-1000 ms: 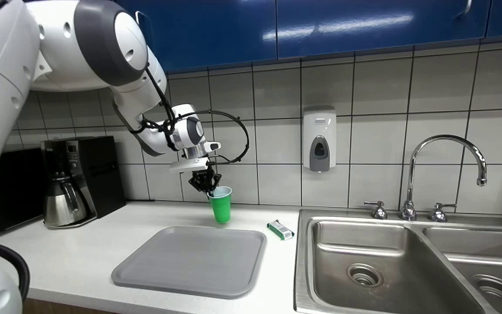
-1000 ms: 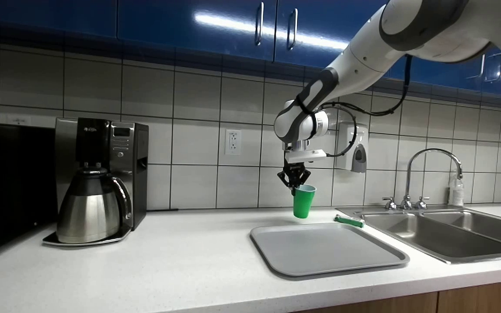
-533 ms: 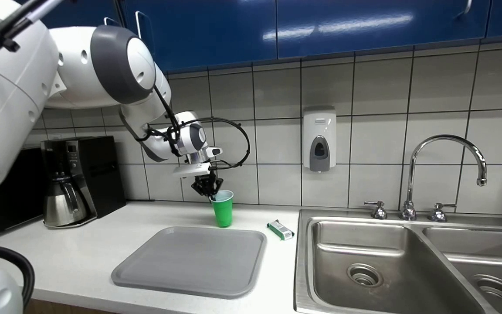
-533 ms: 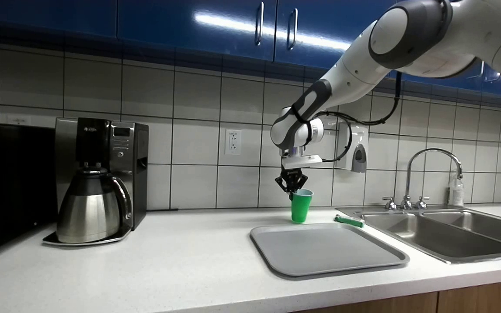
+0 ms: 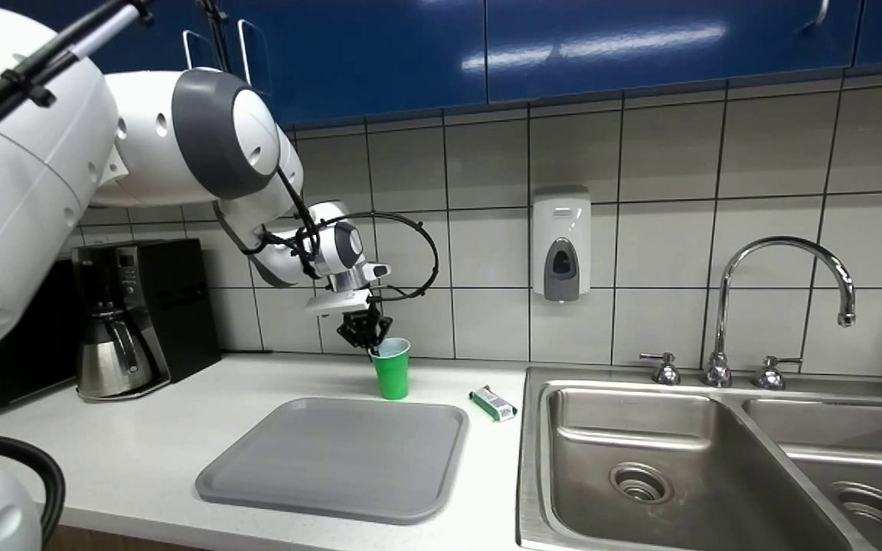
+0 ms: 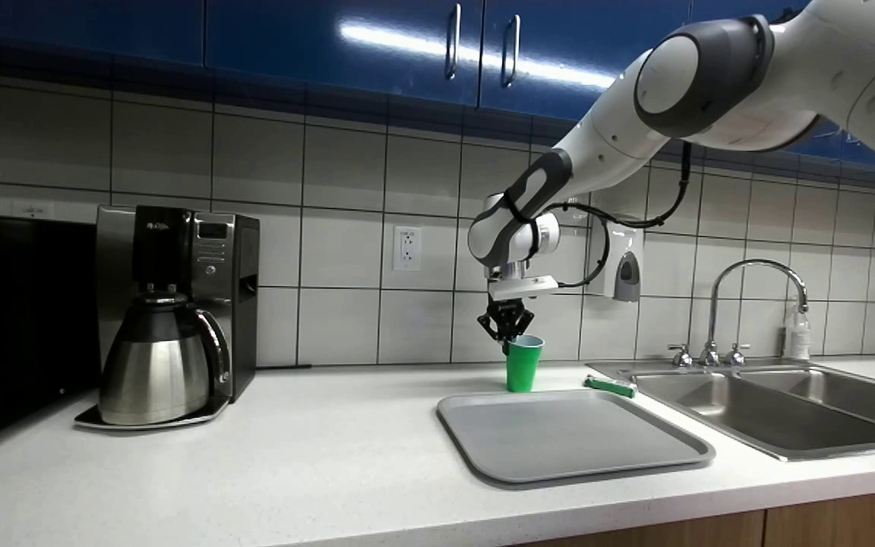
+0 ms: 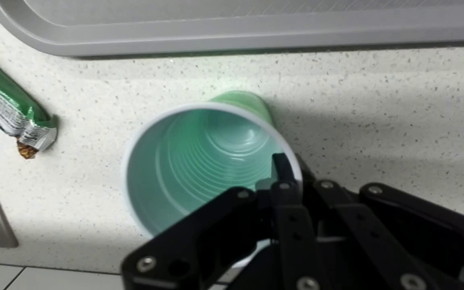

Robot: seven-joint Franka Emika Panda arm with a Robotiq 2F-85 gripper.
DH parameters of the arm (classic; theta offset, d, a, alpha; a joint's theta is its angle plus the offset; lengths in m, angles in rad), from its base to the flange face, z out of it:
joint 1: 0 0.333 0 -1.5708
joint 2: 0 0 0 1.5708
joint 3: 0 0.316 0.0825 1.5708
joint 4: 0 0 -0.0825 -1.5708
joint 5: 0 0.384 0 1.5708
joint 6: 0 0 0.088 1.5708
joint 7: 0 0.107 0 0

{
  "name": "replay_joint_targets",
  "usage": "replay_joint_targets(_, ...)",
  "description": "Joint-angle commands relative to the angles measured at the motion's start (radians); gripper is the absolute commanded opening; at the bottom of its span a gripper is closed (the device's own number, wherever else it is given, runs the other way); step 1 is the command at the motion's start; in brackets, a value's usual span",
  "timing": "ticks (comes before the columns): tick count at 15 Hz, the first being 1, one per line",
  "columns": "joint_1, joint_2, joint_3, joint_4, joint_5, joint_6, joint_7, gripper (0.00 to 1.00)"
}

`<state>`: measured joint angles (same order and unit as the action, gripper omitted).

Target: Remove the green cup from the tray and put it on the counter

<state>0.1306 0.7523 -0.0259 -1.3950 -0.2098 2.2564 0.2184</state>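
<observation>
The green cup (image 5: 393, 376) is upright, a little tilted, behind the far edge of the grey tray (image 5: 334, 459), over the white counter (image 5: 127, 436). In an exterior view the cup (image 6: 522, 369) is very low, at or just above the counter (image 6: 293, 456); I cannot tell whether its base touches. My gripper (image 6: 506, 348) is shut on the cup's rim. In the wrist view my gripper (image 7: 295, 166) has one finger inside the cup (image 7: 163, 161) and one outside. The tray (image 7: 216, 36) is beside the cup, apart from it, with nothing on it.
A green-and-white wrapped bar (image 5: 494, 403) lies on the counter between the tray and the steel sink (image 5: 530, 467). A coffee maker with a steel pot (image 6: 156, 365) stands at the left. A tiled wall with a soap dispenser (image 5: 561, 245) is close behind the cup.
My gripper has lowered with the green cup in it, bringing the cup down to counter level. It also shifted slightly left in an exterior view. The tray and the bar have not moved.
</observation>
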Motion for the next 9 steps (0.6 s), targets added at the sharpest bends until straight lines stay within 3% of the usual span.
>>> replay_joint_targets(1, 0.011, 0.025, -0.015, 0.058, 0.008, -0.04, -0.016, 0.01)
replay_joint_targets(3, 0.011, 0.029, -0.014, 0.063, 0.009, -0.042, -0.017, 0.01)
replay_joint_targets(4, 0.012, 0.029, -0.015, 0.064, 0.008, -0.042, -0.015, 0.29)
replay_joint_targets(5, 0.012, 0.029, -0.015, 0.064, 0.008, -0.042, -0.015, 0.3)
replay_joint_targets(9, 0.013, 0.021, -0.017, 0.058, 0.006, -0.038, -0.012, 0.58)
